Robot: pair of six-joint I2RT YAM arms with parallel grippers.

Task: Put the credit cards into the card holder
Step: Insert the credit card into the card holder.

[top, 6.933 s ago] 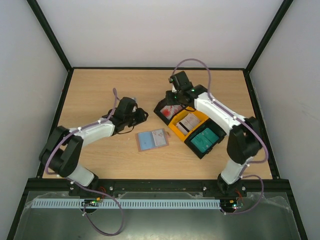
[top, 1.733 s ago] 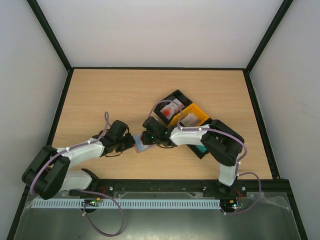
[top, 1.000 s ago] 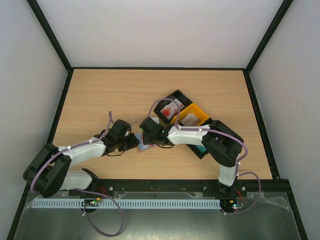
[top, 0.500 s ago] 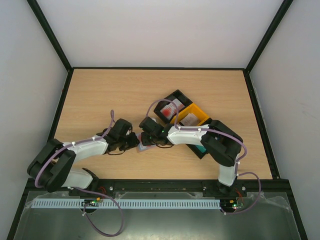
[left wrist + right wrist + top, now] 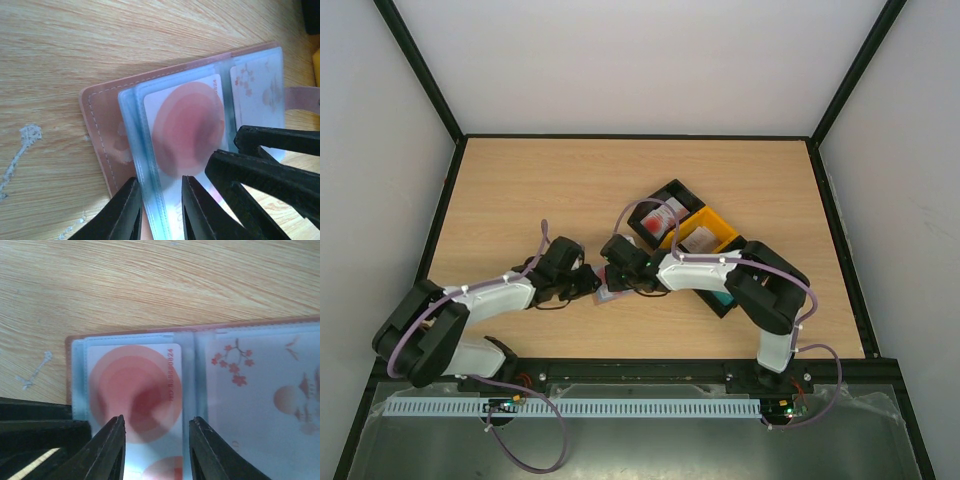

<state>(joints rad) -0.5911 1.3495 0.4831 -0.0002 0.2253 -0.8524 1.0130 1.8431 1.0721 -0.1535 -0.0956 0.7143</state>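
Observation:
The card holder (image 5: pixel 100 135) lies open on the table, brown outside with clear blue pockets. A white credit card with red circles (image 5: pixel 135 385) sits in its left pocket, and a blossom-printed card (image 5: pixel 260 385) in the right one. My left gripper (image 5: pixel 160 180) is down on the holder's left end, jaws a little apart astride the pocket's edge. My right gripper (image 5: pixel 157 418) is open over the red-circle card (image 5: pixel 187 125), one finger above it and the other just past its right edge. From the top, the holder (image 5: pixel 604 295) is mostly hidden under both grippers.
Three trays stand in a diagonal row right of the holder. The black tray (image 5: pixel 660 195) holds a red-marked card, the yellow tray (image 5: pixel 718 232) holds pale cards, and the right arm mostly covers another black tray (image 5: pixel 728 302). The right gripper's fingers (image 5: pixel 265 172) crowd the left wrist view.
My right gripper's jaws have opened over the red-circle card. Both arms have moved down to the holder. Several seconds ago the right arm was over the trays.

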